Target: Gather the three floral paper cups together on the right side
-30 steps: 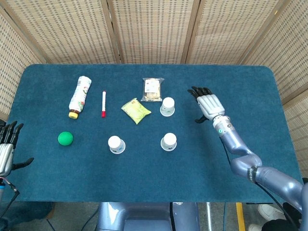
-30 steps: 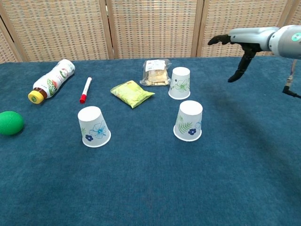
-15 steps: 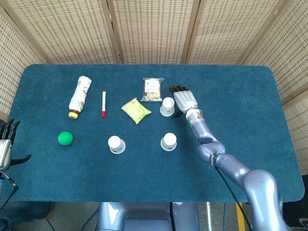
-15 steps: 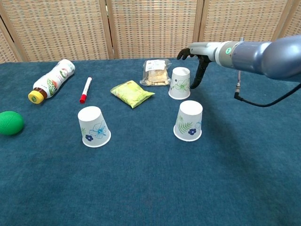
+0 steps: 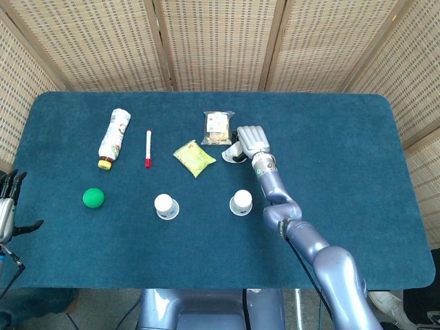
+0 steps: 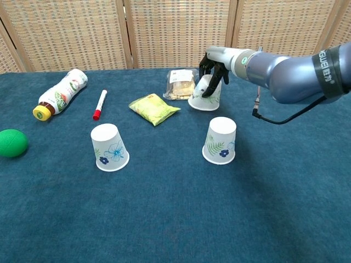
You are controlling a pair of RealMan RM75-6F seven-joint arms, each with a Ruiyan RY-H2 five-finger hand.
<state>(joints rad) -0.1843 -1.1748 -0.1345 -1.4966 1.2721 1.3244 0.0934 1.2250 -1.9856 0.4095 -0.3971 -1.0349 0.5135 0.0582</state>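
Observation:
Three upside-down floral paper cups stand on the blue table. My right hand (image 5: 251,140) (image 6: 215,67) grips the far cup (image 6: 206,97) (image 5: 232,155) from the side, its fingers curled over the top, and the cup is tilted. The head view hides most of this cup under the hand. A second cup (image 5: 240,201) (image 6: 221,140) stands upright just in front of it. The third cup (image 5: 166,205) (image 6: 109,147) stands further left. My left hand (image 5: 7,205) hangs at the table's left edge with its fingers apart, holding nothing.
A clear snack bag (image 5: 218,127) (image 6: 181,83) and a yellow-green packet (image 5: 194,157) (image 6: 154,109) lie just left of the gripped cup. Further left are a red marker (image 5: 148,148) (image 6: 100,104), a lying bottle (image 5: 114,136) (image 6: 60,93) and a green ball (image 5: 93,198) (image 6: 11,143).
My right hand has swung left from the open right side to the far cup and closed over its top. That cup now leans; it stood upright before. The left hand barely moved.

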